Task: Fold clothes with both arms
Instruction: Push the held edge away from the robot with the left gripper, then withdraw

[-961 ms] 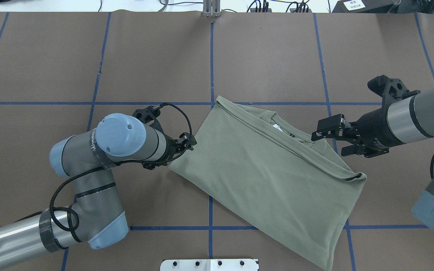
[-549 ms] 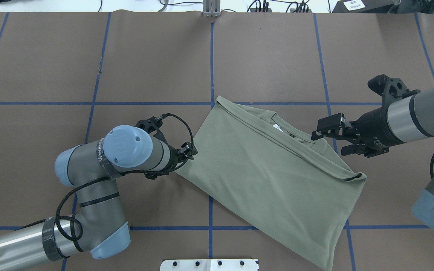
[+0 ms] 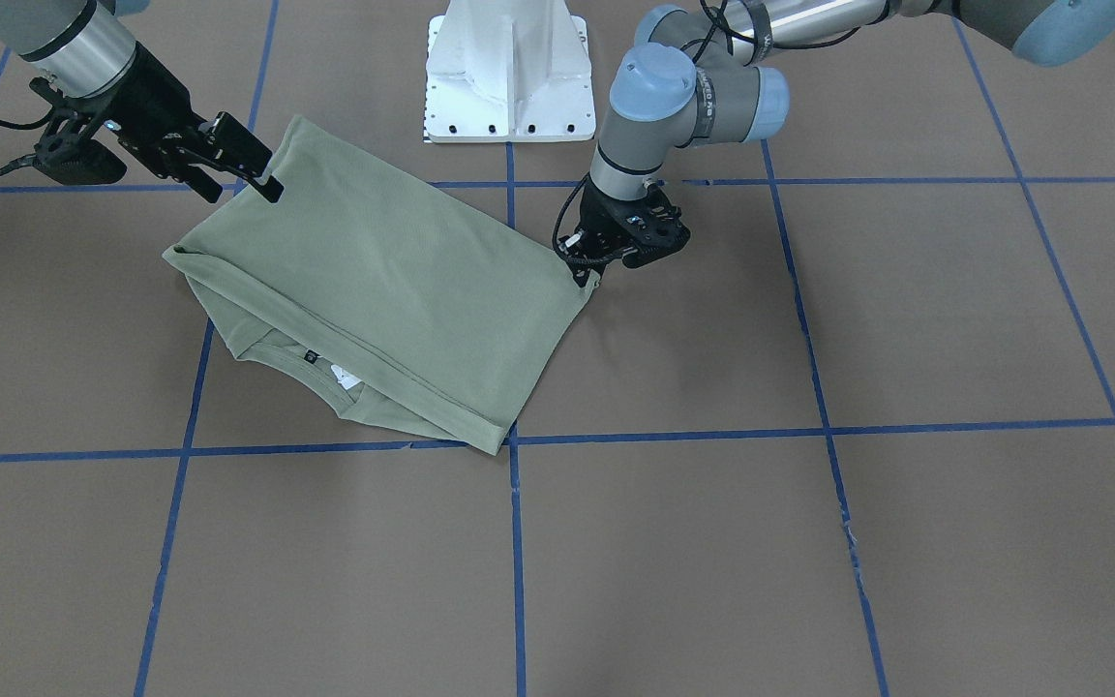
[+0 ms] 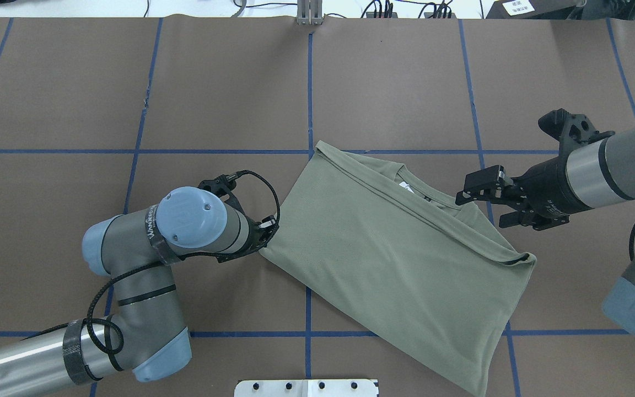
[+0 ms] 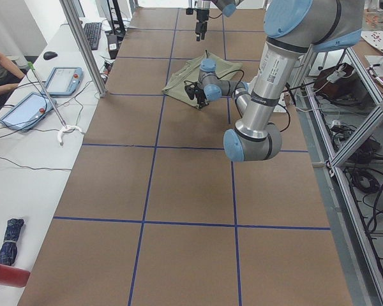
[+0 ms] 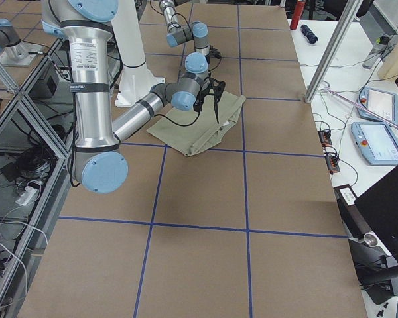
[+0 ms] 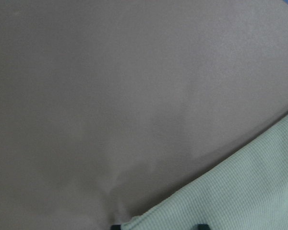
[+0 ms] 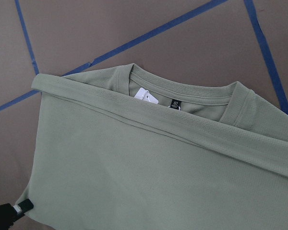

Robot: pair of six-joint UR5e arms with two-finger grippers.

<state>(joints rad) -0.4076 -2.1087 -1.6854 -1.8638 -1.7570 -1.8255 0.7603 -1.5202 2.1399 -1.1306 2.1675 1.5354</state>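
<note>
Left gripper (image 3: 583,275) sits low at the shirt's left corner, its fingertips (image 7: 116,226) narrowly parted astride the edge; we cannot tell whether they pinch any cloth. If a tip snags the knit when that arm lifts, we judge the corner would drag and skew the fold.

The shirt (image 4: 394,259) lies flat and slantwise at mid-table on the brown table (image 4: 213,82). It is doubled so that its hem band (image 8: 182,128) crosses just below the collar (image 8: 182,91).

Right gripper (image 4: 480,213) hangs above the shoulder end, jaws wide and holding nothing. Coming down there, it could catch only the top layer and peel the fold open.

We see a soft, limp, fine-ribbed sage knit with a thicker ribbed collar. The white hang tag (image 8: 146,96) looks like card. The table cover is matte and paper-like, crossed by blue tape lines (image 4: 309,82).
</note>
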